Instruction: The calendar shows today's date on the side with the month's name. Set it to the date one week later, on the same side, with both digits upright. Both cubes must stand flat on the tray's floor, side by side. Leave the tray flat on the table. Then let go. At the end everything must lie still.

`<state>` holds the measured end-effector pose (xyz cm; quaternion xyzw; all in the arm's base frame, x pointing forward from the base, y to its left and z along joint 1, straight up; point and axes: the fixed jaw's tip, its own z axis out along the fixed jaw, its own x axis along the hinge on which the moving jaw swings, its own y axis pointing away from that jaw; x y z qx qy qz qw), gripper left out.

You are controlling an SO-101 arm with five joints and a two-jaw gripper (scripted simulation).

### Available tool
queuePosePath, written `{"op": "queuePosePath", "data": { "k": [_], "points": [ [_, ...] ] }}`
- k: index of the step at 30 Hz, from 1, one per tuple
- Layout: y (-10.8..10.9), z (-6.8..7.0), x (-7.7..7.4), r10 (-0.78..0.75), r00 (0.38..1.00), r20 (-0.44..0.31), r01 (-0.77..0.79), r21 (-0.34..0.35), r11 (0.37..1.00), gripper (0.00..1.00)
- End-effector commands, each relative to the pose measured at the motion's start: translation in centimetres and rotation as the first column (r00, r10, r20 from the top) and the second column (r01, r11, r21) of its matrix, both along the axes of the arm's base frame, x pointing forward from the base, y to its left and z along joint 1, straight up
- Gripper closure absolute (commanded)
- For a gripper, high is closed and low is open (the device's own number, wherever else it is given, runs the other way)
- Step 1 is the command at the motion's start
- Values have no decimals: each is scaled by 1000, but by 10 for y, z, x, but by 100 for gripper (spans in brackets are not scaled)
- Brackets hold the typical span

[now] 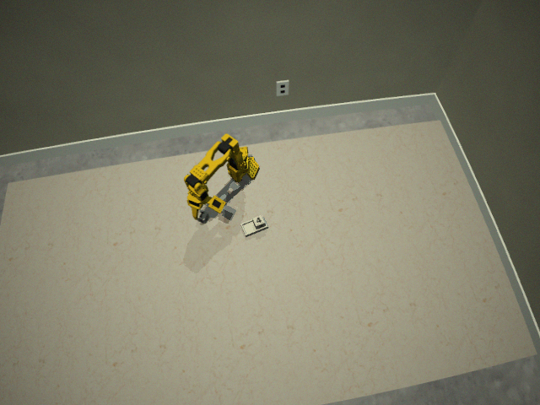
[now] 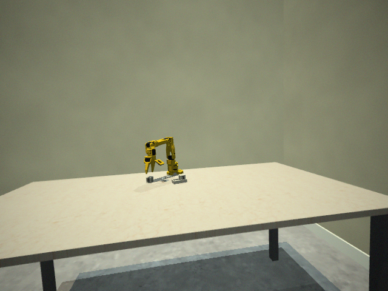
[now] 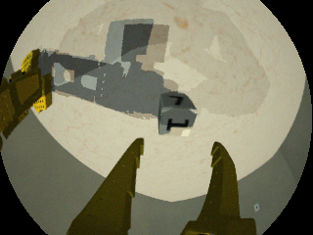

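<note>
The small white tray [image 1: 248,228] [image 2: 179,181] lies flat on the table. One white cube [image 1: 259,221] [image 2: 182,177] stands in its right half, with a dark 4 on top; the left half is bare. The other cube [image 1: 202,216] [image 2: 150,179] [image 3: 177,114] stands on the table, left of the tray and in the arm's shadow. In the wrist view one face of it shows a 1 lying sideways, and the adjoining face a dark mark that I cannot read surely. My gripper [image 2: 149,172] [image 3: 178,142] is open and empty, pointing down, with its fingertips above this loose cube.
The yellow arm's base [image 1: 243,167] [image 2: 173,170] stands near the table's back edge, behind the tray and the loose cube. The arm arches forward and left from it. Its shadow falls across the table around the loose cube. A wall rises behind the table.
</note>
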<state>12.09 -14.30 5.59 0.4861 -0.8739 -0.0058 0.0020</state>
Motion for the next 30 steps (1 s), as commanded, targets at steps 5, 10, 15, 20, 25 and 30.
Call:
{"op": "queuePosePath", "data": {
  "k": [5, 10, 15, 20, 25, 30],
  "points": [
    [-3, 2, 5, -4, 1000, 26, 4, -27, 1000, 65],
    [-3, -2, 5, -4, 1000, 26, 4, -27, 1000, 65],
    [-4, -6, 5, -4, 1000, 26, 4, -27, 1000, 65],
    [-4, -14, 6, -4, 1000, 26, 4, -27, 1000, 65],
    [-4, -22, 6, -4, 1000, 26, 4, -27, 1000, 65],
    [-4, -28, 6, -4, 1000, 26, 4, -27, 1000, 65]
  ]
}}
